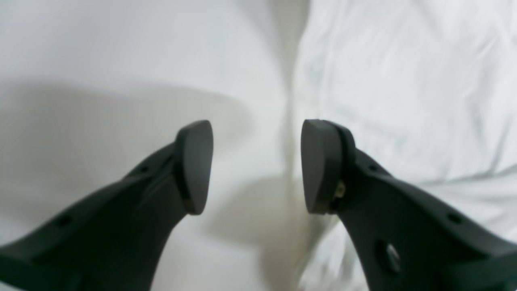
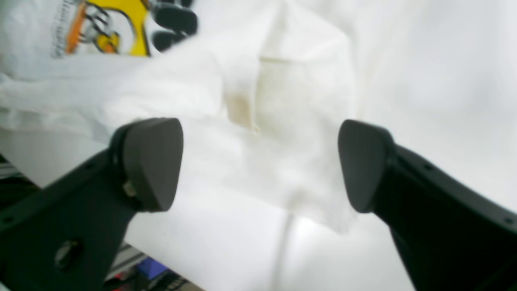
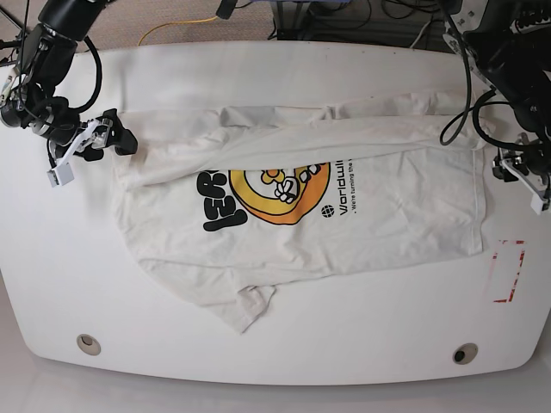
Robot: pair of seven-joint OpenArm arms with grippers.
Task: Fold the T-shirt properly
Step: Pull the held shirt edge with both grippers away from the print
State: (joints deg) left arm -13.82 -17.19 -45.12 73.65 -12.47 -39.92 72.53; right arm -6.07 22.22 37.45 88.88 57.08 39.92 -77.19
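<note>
Cream-white cotton T-shirt [image 3: 344, 215] with orange-yellow graphic, partly folded on white table [image 3: 275, 344]. Left gripper [image 1: 257, 165] half-spread, holding nothing, over hem edge. Right gripper [image 2: 258, 165] wide apart, holding nothing, above sleeve.

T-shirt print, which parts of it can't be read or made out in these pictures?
- Base view: a folded-over flap of the T-shirt covers the top of the black lettering and the orange graphic.
- Base view: the small black text is too small to read.
- Right wrist view: the print is blurred and cut off by the top edge.
</note>
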